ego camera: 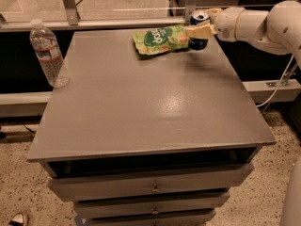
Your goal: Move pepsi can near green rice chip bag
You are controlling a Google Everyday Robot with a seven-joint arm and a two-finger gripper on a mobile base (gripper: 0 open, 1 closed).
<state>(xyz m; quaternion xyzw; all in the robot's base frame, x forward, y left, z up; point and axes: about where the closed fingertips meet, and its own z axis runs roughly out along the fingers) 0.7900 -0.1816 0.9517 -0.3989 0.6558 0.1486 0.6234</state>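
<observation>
The pepsi can (199,18), dark blue with a silver top, stands upright at the far right of the grey table, right beside the green rice chip bag (161,39). The bag lies flat at the far middle of the table, light green with a dark green oval logo. My gripper (200,31) reaches in from the right on a white arm and is opening around the can, its tan fingers (199,31) across the can's middle. The can's lower part (198,44) rests at or just above the tabletop, touching or nearly touching the bag's right edge.
A clear plastic water bottle (47,53) stands upright at the table's far left edge. The grey table (141,107) has drawers (153,188) below its front. A metal rail (94,22) runs behind the table. A cable (277,86) hangs at the right.
</observation>
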